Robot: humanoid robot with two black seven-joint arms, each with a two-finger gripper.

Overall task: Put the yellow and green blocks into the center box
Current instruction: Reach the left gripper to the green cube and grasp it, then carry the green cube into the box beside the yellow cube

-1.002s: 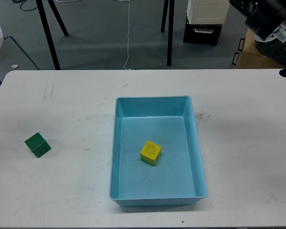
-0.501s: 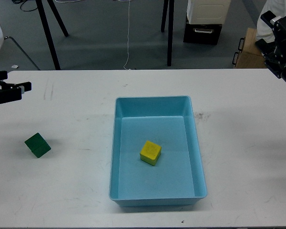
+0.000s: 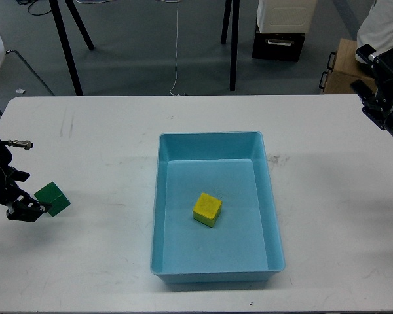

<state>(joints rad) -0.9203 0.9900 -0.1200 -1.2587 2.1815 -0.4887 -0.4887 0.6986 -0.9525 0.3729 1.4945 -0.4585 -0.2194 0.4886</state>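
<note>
The yellow block (image 3: 207, 209) lies inside the light blue box (image 3: 272, 216) at the table's center, slightly tilted. The green block (image 3: 52, 198) sits on the white table at the left. My left gripper (image 3: 27, 194) is low at the left edge, just left of the green block. Its dark fingers stand apart and the lower fingertip (image 3: 33, 212) is by the block's left side; it holds nothing. My right gripper (image 3: 363, 69) is at the far right, above the table's back edge, open and empty.
The white table (image 3: 118, 131) carries only the box and the green block. Behind it are black stand legs (image 3: 233, 46), a hanging cable (image 3: 177, 52), a white and black case (image 3: 281, 29) and a wooden cabinet (image 3: 344, 72) on the floor.
My left gripper has come down and forward from the back left to beside the green block. My right gripper has shifted slightly at the far right. The blocks have not moved.
</note>
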